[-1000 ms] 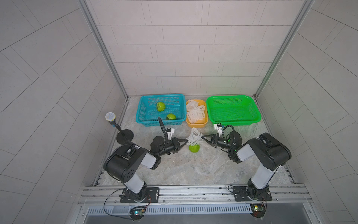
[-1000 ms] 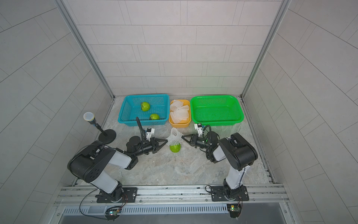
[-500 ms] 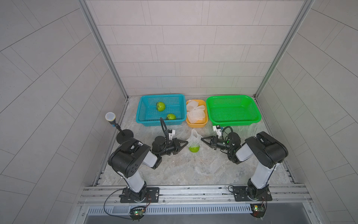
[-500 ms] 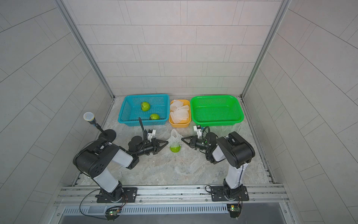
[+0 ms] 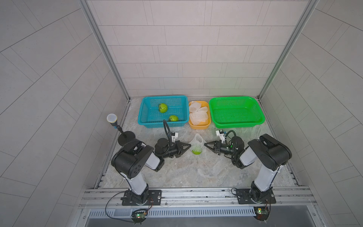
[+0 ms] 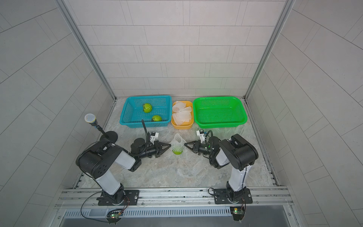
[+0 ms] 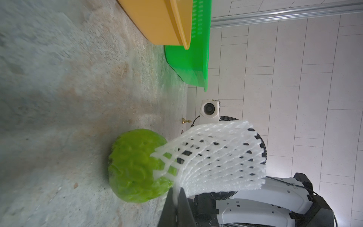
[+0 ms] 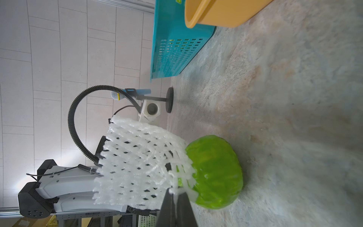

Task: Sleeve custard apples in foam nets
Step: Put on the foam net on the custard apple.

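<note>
Sleeving in hand: left gripper [image 5: 189,145] and right gripper [image 5: 205,145] pinch opposite net [image 5: 197,141] rims, capping 1 apple [image 5: 196,152]. Next: pull down evenly.

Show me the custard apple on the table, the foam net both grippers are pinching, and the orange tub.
custard apple [image 5: 196,152]: in a top view, its bare lower half.
foam net [image 5: 197,141]: in a top view, mid mesh.
orange tub [image 5: 199,127]: in a top view, its front wall.

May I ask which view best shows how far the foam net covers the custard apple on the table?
Left wrist view: close up, the foam net covers part of the custard apple. Right wrist view: similar; in both top views it is small.
</note>
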### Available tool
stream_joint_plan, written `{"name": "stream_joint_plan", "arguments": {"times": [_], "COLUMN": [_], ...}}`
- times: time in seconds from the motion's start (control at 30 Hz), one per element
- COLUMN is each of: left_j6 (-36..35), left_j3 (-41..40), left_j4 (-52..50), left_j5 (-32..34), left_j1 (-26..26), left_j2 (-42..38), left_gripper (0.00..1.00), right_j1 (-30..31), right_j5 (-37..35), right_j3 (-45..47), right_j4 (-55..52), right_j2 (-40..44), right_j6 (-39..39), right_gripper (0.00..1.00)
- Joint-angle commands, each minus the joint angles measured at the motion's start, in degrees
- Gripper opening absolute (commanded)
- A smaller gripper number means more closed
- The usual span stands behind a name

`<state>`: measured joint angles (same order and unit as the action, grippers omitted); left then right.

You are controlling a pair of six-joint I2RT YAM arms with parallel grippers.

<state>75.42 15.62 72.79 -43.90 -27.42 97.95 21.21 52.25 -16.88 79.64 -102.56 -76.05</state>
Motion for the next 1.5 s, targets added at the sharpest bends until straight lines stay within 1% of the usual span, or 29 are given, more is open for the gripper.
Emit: {"name": "stream_joint_plan", "arguments": {"times": [0.0,0.17,0.3,0.4,0.67,0.87,1.47], "left_j6": [0.1,0.0,0.1,0.0,-0.6,-1.1,-0.1], "left_j3": [0.3,0.9,0.9,2.7,3.0,2.8,1.4], "left_j4": [2.6,2.6,2.7,2.7,2.7,2.6,2.7], "left_j5": [-0.9,-1.2,-1.5,-1.2,-0.7,-0.8,-1.3], "left_j1": [-0.4,-0.4,-0.3,-0.2,0.3,0.4,-0.1], "left_j2": [0.4,1.5,1.7,1.6,1.4,3.5,3.6], "left_gripper": [0.04,0.04,0.04,0.04,0.04,0.04,0.03], "right_j1": [1.0,1.4,1.3,0.9,0.1,0.1,1.1], "right_j5": [0.2,-0.5,-1.0,-1.0,-1.3,-1.3,-0.5], "right_j3": [0.2,-0.2,-1.4,-2.4,-3.6,-3.3,-0.2], "right_j4": [2.1,2.1,2.0,2.0,2.0,2.1,2.1], "right_j2": [-0.8,-2.4,-1.3,-0.6,-1.1,-2.5,-2.8], "right_j6": [0.8,1.6,1.2,0.7,0.8,1.3,2.7], "right_gripper": [0.00,0.00,0.00,0.00,0.00,0.00,0.00]}}
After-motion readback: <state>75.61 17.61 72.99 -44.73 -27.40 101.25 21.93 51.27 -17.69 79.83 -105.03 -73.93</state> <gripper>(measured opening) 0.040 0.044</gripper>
